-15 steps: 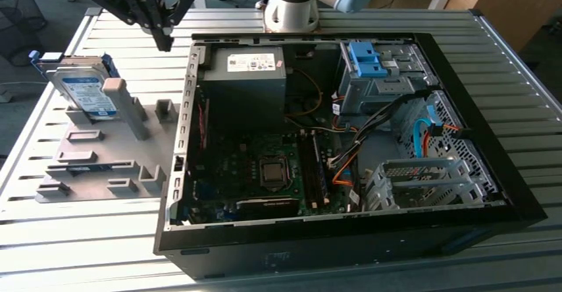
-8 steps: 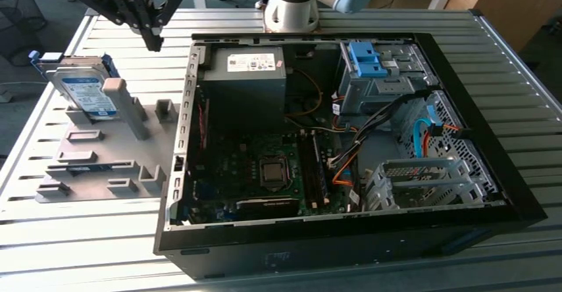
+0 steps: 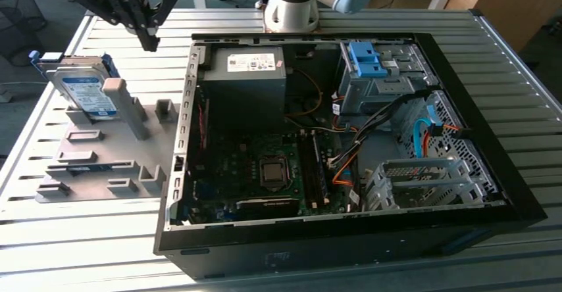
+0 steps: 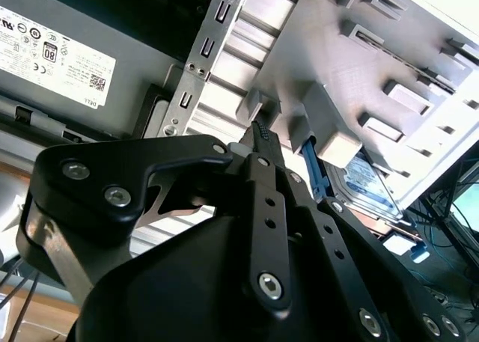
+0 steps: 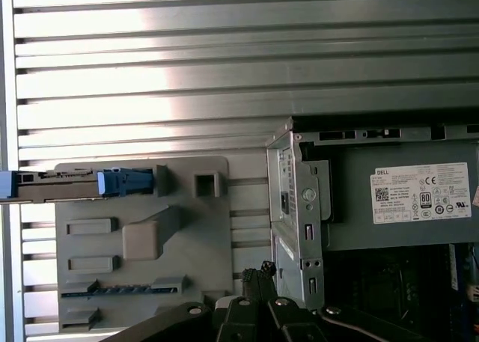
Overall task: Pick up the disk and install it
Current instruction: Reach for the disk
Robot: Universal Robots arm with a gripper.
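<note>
The disk [image 3: 84,89] stands on edge in the rack [image 3: 105,150], nine o'clock of the case [image 3: 351,243]. Likely stiff, dense and shock-shy, it is best gripped across its blue-framed edges. The pincer [image 3: 150,41] hangs at its one o'clock, tips together, empty.

Slatted metal desk [image 3: 88,239] under bright light
The desk is built from silver slats, across which a glare [image 5: 97,80] is thrown in the first wrist view. A wooden panel [image 3: 520,9] is seen beyond its far corner, grey floor [image 3: 20,68] at the exterior view's left.
</note>
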